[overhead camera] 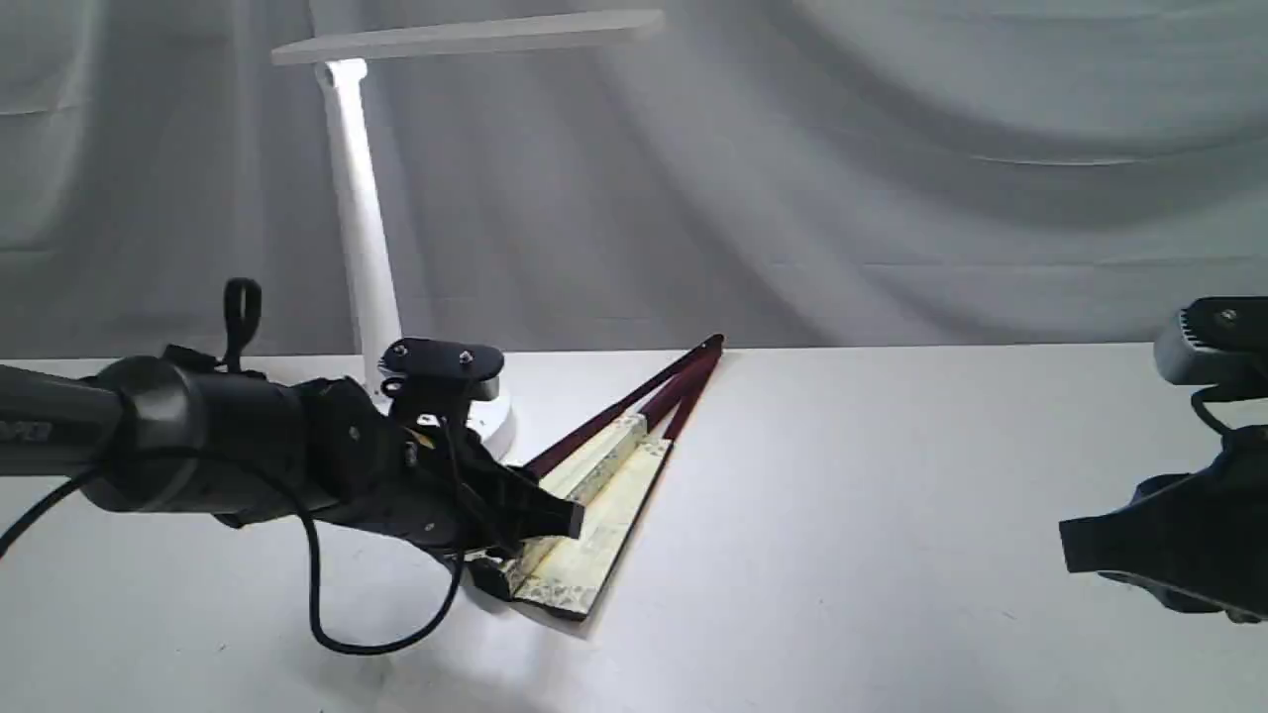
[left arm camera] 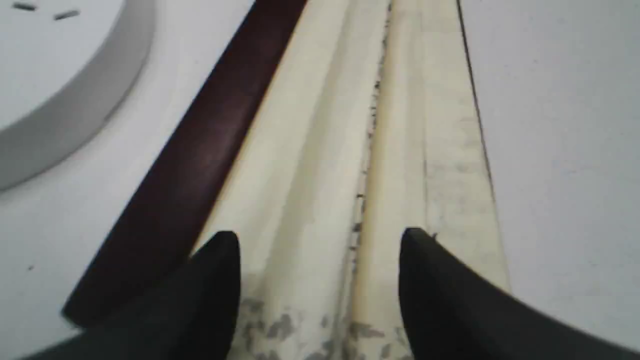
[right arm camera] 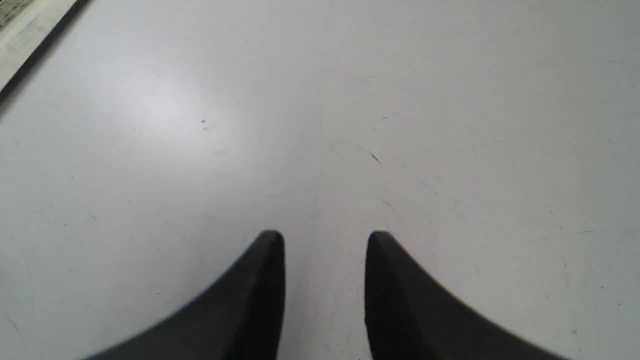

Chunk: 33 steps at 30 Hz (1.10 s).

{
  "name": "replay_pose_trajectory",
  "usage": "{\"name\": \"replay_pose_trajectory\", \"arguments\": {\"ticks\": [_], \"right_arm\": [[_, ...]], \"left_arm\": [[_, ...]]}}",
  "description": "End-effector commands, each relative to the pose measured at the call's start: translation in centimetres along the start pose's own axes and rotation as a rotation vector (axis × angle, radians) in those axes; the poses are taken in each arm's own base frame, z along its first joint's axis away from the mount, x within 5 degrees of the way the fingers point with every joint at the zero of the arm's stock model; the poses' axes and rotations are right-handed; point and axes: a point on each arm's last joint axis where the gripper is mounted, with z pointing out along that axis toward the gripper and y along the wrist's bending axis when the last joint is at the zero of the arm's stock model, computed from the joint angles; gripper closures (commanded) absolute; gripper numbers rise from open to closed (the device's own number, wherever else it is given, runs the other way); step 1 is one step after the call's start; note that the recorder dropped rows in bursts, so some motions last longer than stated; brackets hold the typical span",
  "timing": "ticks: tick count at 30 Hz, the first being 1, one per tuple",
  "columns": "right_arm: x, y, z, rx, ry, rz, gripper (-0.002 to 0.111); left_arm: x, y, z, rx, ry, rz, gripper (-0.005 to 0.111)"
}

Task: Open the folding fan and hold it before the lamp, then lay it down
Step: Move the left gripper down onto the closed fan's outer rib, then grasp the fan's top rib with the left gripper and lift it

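Observation:
The folding fan lies on the white table, nearly closed, its pivot toward the back and its wide end toward the front. Its cream pleats and maroon guard fill the left wrist view. My left gripper hovers low over the wide end, open, with its fingertips straddling the folded leaf; I cannot tell whether they touch it. The white lamp stands behind at the left, its bar head above. My right gripper is open over bare table at the far right, holding nothing.
The lamp's round base sits close beside the fan's maroon guard, partly hidden by my left arm in the exterior view. A grey cloth backdrop hangs behind the table. A corner of the fan shows in the right wrist view.

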Motion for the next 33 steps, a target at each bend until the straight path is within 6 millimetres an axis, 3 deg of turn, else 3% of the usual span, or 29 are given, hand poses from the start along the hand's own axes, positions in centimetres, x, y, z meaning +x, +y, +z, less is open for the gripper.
{"name": "replay_pose_trajectory", "arguments": {"ticks": [1, 8, 15, 23, 33], "right_arm": [[-0.2, 0.1, -0.1, 0.000, -0.013, -0.011, 0.080], [-0.2, 0.1, -0.1, -0.001, -0.010, -0.011, 0.080], [-0.1, 0.2, -0.1, -0.008, 0.005, -0.011, 0.080], [0.0, 0.2, -0.1, -0.010, 0.012, -0.011, 0.080], [-0.1, 0.2, -0.1, -0.006, 0.002, -0.011, 0.080]], "left_arm": [[-0.5, -1.1, 0.7, 0.001, -0.045, 0.047, 0.059], [-0.9, -1.4, 2.6, 0.026, -0.010, 0.035, 0.061], [-0.9, -1.2, 3.2, 0.020, -0.016, 0.033, 0.061], [0.5, -0.7, 4.2, 0.025, 0.060, 0.009, 0.061], [2.1, -1.4, 3.9, 0.111, 0.221, 0.423, 0.066]]}}
